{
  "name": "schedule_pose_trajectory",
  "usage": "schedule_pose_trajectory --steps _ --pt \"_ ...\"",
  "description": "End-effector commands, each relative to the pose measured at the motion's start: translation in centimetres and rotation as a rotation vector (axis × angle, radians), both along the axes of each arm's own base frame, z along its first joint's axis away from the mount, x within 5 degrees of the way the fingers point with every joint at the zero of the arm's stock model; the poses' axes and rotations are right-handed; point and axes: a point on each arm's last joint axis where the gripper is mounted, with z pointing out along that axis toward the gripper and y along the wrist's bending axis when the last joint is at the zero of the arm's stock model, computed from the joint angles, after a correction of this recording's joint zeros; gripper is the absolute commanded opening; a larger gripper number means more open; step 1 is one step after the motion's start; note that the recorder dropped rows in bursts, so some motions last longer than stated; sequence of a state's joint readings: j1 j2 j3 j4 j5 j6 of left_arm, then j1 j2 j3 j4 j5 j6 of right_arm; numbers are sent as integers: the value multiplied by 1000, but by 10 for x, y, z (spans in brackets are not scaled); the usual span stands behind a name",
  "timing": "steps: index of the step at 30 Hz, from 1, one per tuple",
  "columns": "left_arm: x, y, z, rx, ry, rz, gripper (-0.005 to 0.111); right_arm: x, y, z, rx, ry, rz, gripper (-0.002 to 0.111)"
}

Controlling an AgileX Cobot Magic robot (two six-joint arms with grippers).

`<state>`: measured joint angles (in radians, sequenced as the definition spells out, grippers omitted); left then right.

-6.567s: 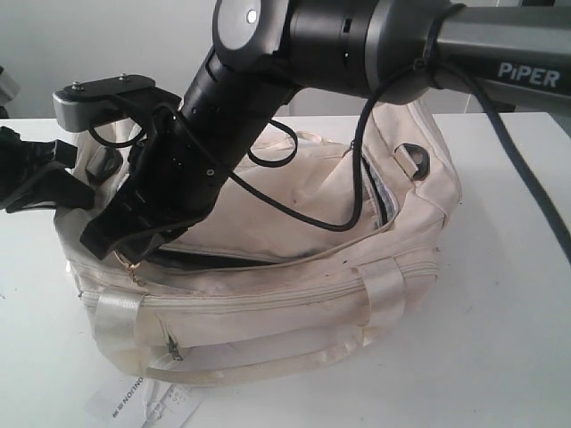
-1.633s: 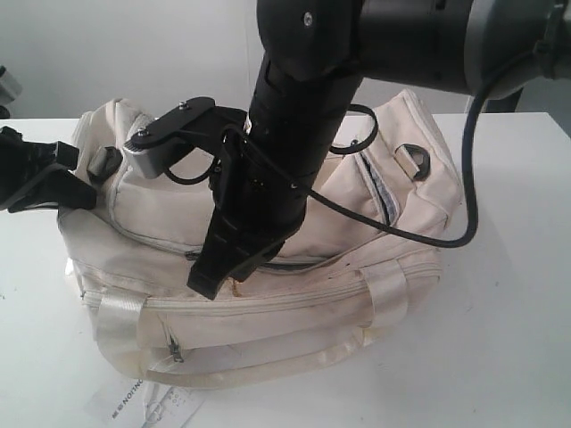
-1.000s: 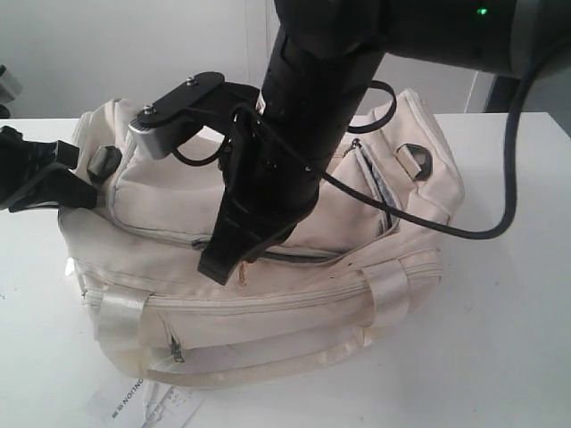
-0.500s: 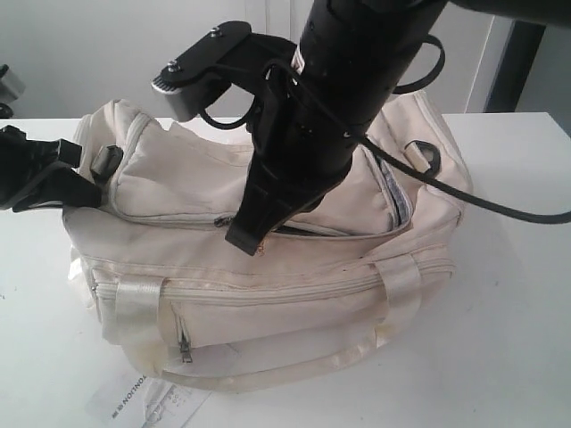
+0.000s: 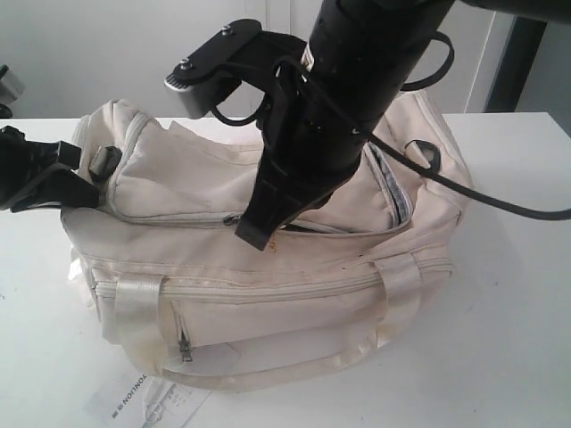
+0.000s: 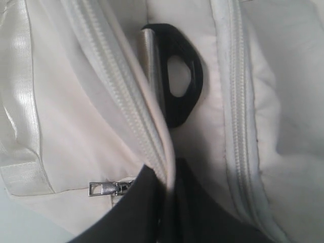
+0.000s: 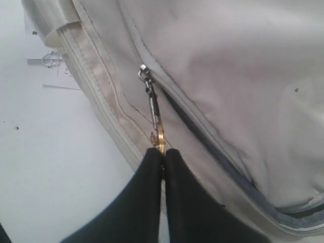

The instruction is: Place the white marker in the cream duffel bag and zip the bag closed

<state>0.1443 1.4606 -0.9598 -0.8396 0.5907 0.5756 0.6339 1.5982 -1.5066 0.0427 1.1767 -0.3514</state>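
My right jaws are clenching the gold zipper pull (image 7: 159,137) of the cream duffel bag (image 5: 268,276), which is sitting on the white tabletop (image 5: 500,357). My left jaws are pinching the bag's piped edge beside a black D-ring (image 6: 177,86).

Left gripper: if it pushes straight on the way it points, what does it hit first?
The left gripper pinches the piped seam of the cream duffel bag. Straight ahead, the black D-ring looks first in line, though depth is unclear.
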Motion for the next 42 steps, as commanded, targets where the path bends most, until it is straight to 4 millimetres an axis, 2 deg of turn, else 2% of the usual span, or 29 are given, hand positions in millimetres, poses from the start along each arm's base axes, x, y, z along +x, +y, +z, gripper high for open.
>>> schedule_pose_trajectory --steps 1,5,17,24,33,42 --pt "1 5 -2 52 -23 19 0 -1 -17 -7 -74 32 -32 0" --pt "1 5 -2 48 -23 22 0 0 -21 -10 -79 39 -43 0" --pt "1 5 -2 48 -23 22 0 -5 -29 3 -78 -9 -48 0" --pt "1 5 -2 53 -21 18 0 -3 -32 3 -100 -26 -53 0" --pt "1 5 -2 53 -21 18 0 4 -49 7 -93 -30 -112 0" --pt "1 5 -2 53 -21 18 0 5 -51 7 -91 -29 -117 0"
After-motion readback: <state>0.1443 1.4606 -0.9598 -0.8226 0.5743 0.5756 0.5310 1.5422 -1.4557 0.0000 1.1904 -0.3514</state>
